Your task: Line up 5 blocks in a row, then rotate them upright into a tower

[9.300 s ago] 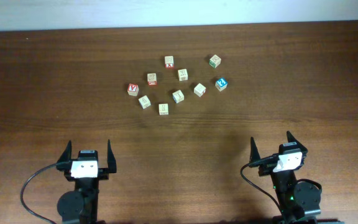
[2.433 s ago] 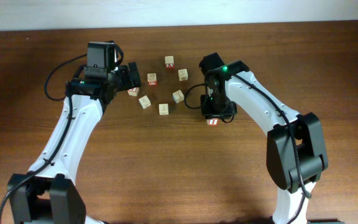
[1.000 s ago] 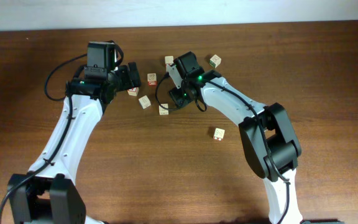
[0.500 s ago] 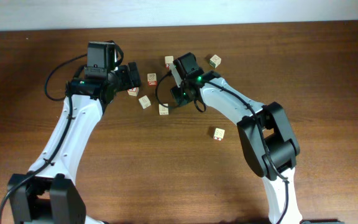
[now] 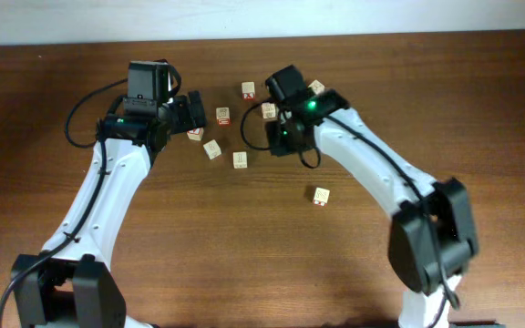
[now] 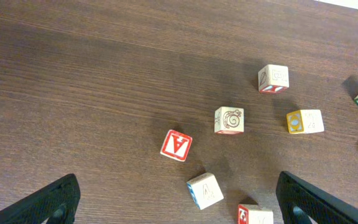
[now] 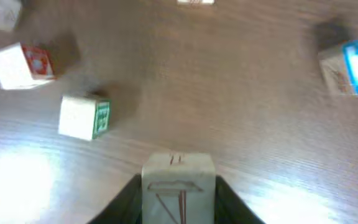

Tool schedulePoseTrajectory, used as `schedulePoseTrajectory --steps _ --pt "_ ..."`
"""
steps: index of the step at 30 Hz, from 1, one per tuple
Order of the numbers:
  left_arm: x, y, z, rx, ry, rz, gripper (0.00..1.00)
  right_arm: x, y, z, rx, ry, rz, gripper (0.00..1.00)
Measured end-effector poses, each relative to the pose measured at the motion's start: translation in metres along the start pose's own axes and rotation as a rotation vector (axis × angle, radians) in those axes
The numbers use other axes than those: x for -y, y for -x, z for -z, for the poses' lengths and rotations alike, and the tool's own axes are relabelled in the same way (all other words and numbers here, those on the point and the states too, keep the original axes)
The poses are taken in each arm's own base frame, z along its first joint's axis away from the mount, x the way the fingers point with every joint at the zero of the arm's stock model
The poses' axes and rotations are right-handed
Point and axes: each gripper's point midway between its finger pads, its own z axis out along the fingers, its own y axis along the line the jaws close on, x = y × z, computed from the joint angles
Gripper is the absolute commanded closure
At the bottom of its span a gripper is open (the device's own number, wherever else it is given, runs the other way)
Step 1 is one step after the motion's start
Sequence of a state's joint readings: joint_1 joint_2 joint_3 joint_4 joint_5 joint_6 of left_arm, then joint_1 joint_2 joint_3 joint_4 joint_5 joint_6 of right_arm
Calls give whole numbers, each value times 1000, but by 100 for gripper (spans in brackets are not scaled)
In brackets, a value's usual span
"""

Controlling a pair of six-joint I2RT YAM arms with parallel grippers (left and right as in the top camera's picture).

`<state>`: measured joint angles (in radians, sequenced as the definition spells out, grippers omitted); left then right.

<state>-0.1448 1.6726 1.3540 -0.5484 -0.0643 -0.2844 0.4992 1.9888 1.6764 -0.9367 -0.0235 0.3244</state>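
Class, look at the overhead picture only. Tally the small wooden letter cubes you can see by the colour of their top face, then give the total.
Pale-topped wooden letter cubes: 7
Red-topped wooden letter cube: 1
Total: 8

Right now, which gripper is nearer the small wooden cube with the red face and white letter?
Left. The left gripper hangs open almost over the red-faced cube. The right gripper is well off toward the robot's right, closed on a pale wooden cube.
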Motion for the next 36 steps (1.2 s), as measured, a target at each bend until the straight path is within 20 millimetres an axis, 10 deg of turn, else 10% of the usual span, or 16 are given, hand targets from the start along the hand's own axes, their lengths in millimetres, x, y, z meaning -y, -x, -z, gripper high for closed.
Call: schedulePoseTrajectory --steps 3,10,26,36 --pt "0 0 0 -1 0 0 1 7 -22 9 -75 -29 -85 72" --pt "0 0 0 -1 0 0 1 31 -85 -46 -197 -104 -250 72" --pt "0 0 0 -1 1 0 1 36 -93 -46 -221 -128 -252 52" --pt "0 0 0 -1 1 0 1 -47 33 -17 213 142 -23 28"
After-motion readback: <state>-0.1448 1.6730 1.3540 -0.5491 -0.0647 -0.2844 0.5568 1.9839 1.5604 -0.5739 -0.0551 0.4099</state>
